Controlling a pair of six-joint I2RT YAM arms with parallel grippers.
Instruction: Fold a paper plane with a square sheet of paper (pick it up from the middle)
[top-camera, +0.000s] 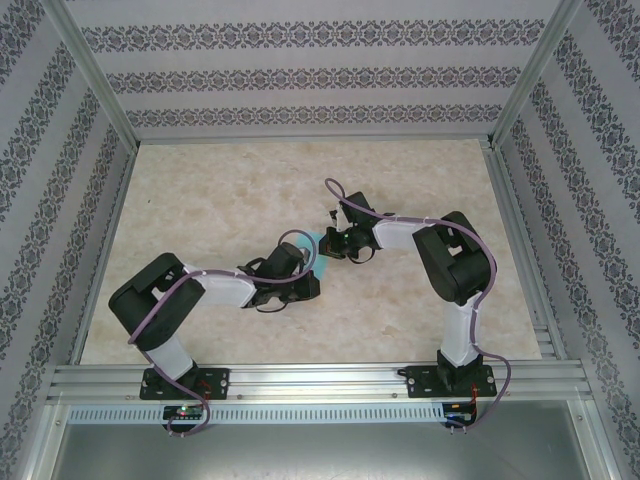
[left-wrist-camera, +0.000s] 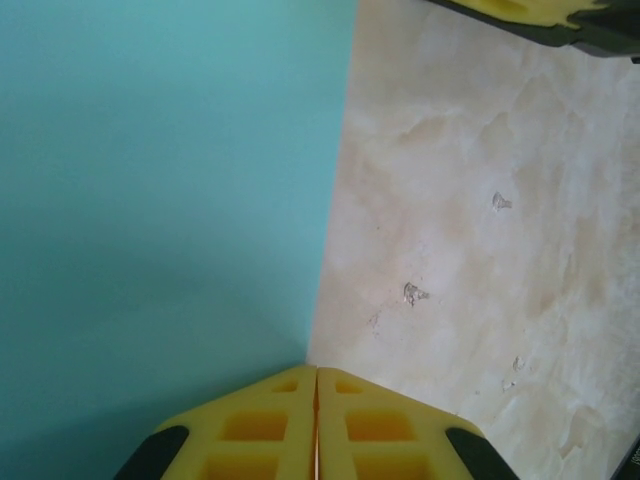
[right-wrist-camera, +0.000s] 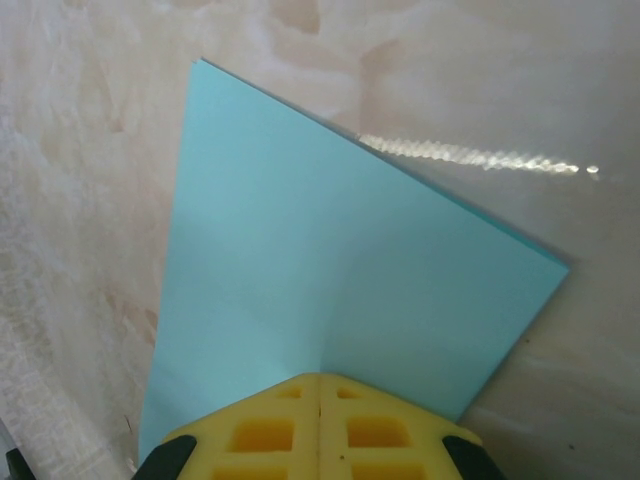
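the right gripper (right-wrist-camera: 320, 382) is pressing down on top of the paper (right-wrist-camera: 330, 260), its yellow fingers (right-wrist-camera: 265, 435) pressed together on the sheet, and a faint crease is running up from the fingertips. the left gripper (left-wrist-camera: 316, 375) is also standing closed, its fingers meeting right where the paper's straight edge ends, so it is most likely pressing along that edge to crease it, though the contact itself is too tight to make out.

seen from above, the paper is showing as a small turquoise patch between the two wrists, over the middle of the bench (top-camera: 230, 190). from the right wrist it seems to be sitting slightly off the surface, casting a shadow along its far side.

pressing on it at two points is probably keeping the thin sheet taut and flat, so that one arm can be anchoring while the other is creasing the fold. the arms are crowding close, and a yellow fingertip of the right gripper is peeking into the upper corner of the left wrist view.

the sheet is looking broad and nearly flat, not a narrow dart, so most of the folding is likely lying ahead.
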